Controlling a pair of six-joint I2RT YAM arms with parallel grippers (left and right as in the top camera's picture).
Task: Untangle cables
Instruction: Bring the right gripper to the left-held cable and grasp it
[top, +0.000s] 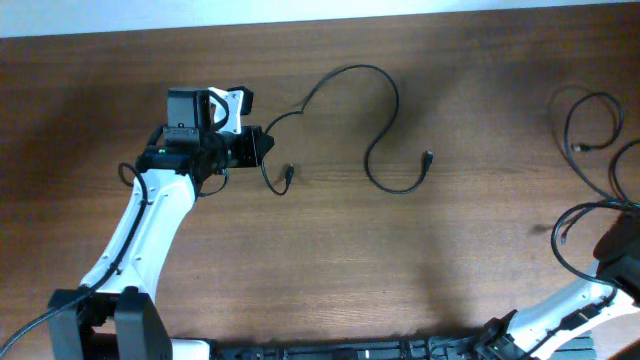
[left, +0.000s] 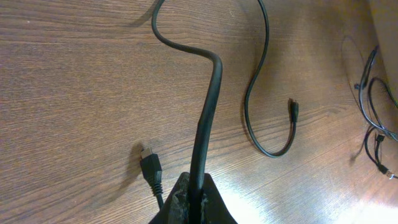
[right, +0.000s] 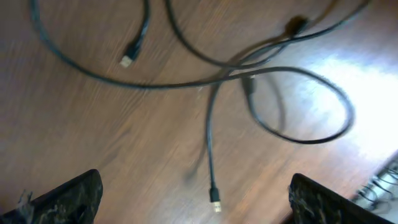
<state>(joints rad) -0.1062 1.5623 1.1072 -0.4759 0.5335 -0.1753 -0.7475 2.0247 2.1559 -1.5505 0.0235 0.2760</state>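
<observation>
Fingers, left: my left gripper (left: 194, 204) has its dark, rough-faced fingers (left: 177, 205) clamped together on one cable (left: 208, 93), which runs straight out from between them.
Fingers, right: my right gripper (right: 194, 182) is spread wide, with a finger at each lower corner of its wrist view and nothing between them.
Surface: the table (top: 450, 260) is brown wood with a fine grain running lengthwise. A bright glare lies on it at my right side.
Room: a pale strip (top: 300, 15) runs past the table's far edge.
Held cable: thin, black, smooth and round, it winds in loose S-curves across the middle of the table. Its near plug (left: 151, 168) lies just beside my left fingers, and its far plug (left: 294, 111) lies past the last bend.
Tangled cables (top: 590, 150): these are thin black loops crossing one another at the table's right edge, under my right gripper and well apart from the held cable. They end in small plugs with pale tips, and the wrist view of them is blurred.
</observation>
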